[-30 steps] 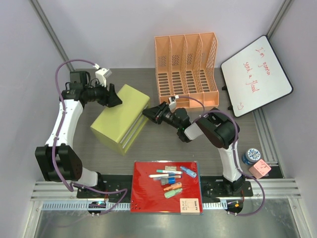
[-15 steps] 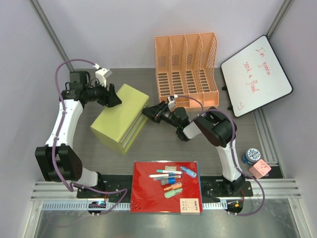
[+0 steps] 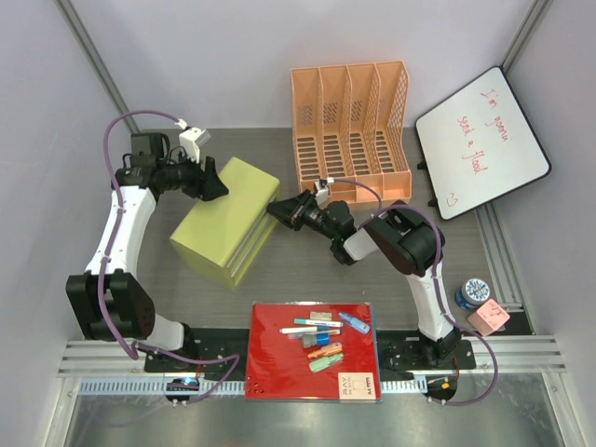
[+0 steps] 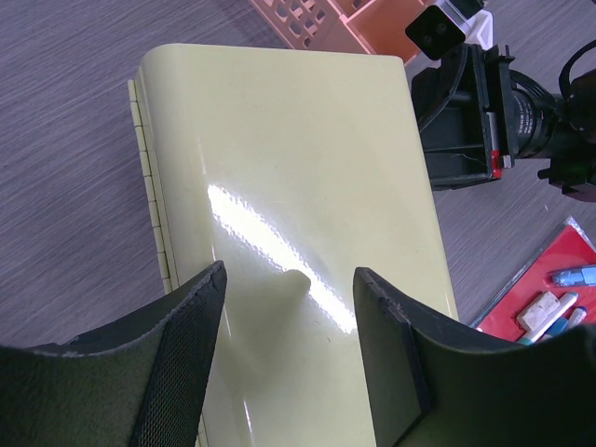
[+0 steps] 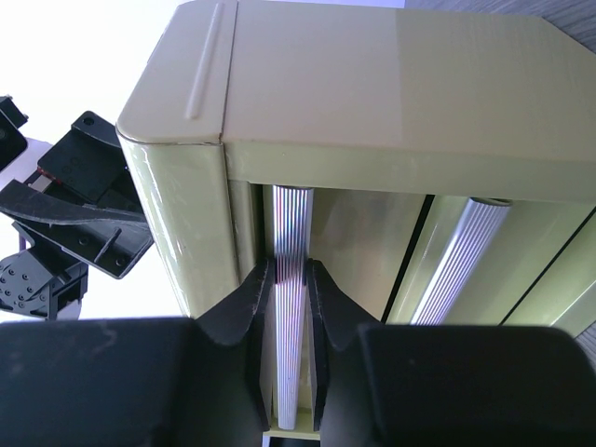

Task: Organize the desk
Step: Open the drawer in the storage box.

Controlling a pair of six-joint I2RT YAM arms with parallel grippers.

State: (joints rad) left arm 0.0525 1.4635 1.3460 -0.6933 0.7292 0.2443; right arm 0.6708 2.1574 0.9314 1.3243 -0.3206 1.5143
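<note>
The desk (image 3: pixel 307 270) lies under both arms, a green cabinet (image 3: pixel 228 222) near its far left corner; the right claw (image 5: pixel 291 279) pinches the cabinet's drawer handle (image 5: pixel 291 223), the left claw (image 4: pixel 289 317) gapes above its top.

Bright, even overhead light falls on the green cabinet (image 3: pixel 228 222); shadows beside it on the desk (image 3: pixel 307 270) are faint. In the left wrist view a white glare streak crosses the cabinet's top; in the right wrist view the background left of the cabinet is blown out white and its ribbed handle (image 5: pixel 291 279) gleams.
</note>
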